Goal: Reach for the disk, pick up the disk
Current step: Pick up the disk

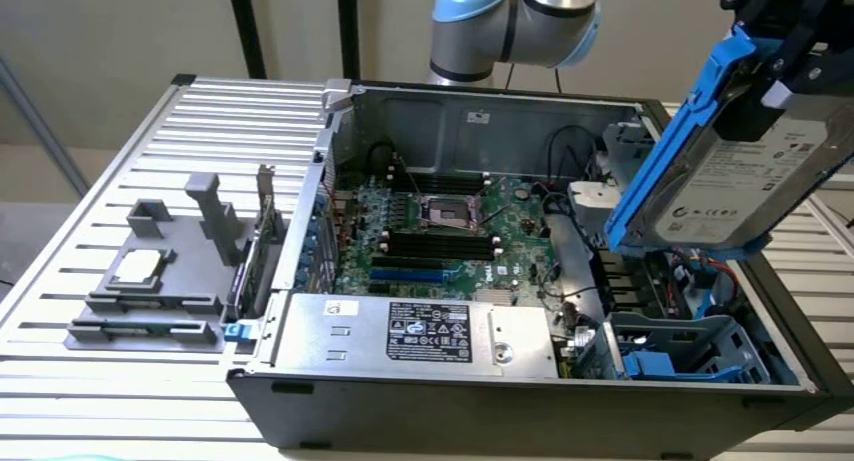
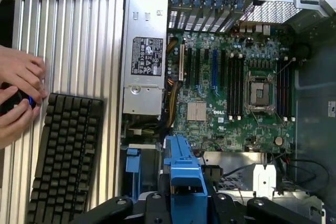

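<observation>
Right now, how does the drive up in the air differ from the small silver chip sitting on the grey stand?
The disk hangs tilted above the open computer case, held in the gripper; the chip lies flat on the grey stand outside the case. The disk is bigger, oblong and edged with blue rails; the chip is small, square and bare. Both look silvery.

Between the black gripper [image 1: 787, 56] fingers, the disk [image 1: 747, 171] is silver-grey with a white printed label, framed in bright blue rails. Below the gripper lie a green motherboard [image 1: 434, 231] and a blue drive cage [image 1: 694, 346].
</observation>
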Robot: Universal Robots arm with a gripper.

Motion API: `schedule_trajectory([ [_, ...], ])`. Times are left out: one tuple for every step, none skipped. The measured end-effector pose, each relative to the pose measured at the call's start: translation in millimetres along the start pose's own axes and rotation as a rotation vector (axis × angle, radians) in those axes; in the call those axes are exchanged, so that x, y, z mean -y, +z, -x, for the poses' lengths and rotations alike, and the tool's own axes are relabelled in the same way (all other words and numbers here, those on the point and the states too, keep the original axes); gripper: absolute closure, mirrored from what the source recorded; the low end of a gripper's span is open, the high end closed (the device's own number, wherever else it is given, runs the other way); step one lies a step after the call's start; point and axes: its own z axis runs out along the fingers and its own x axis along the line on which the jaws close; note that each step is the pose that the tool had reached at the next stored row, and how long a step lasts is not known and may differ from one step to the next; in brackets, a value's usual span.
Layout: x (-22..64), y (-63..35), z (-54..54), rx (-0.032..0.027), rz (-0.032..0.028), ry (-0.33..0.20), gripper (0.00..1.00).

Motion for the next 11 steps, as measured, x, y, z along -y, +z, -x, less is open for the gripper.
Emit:
schedule_trajectory([
  [2.5,-0.4,-2.7,-0.0001,0.0000,0.000,0.67],
  [5.3,-0.7,-5.2,0.0000,0.0000,0.000,0.67],
  [8.3,-1.0,-7.2,0.0001,0.0000,0.000,0.67],
  [11.4,-1.2,-9.0,0.0007,0.0000,0.000,0.67],
  [14.6,-1.3,-10.4,0.0019,0.0000,0.000,0.67],
  [17.8,-1.1,-11.7,0.0053,0.0000,0.000,0.67],
  [20.8,-0.9,-12.6,0.0098,-0.0001,0.000,0.67],
  [24.0,-0.8,-13.4,0.0161,-0.0002,-0.001,0.67],
  [26.9,-0.7,-14.0,0.0222,-0.0003,-0.001,0.67],
  [29.5,-0.6,-14.7,0.0288,-0.0004,-0.001,0.67],
  [31.8,-0.3,-15.4,0.0358,-0.0005,-0.002,0.67],
])
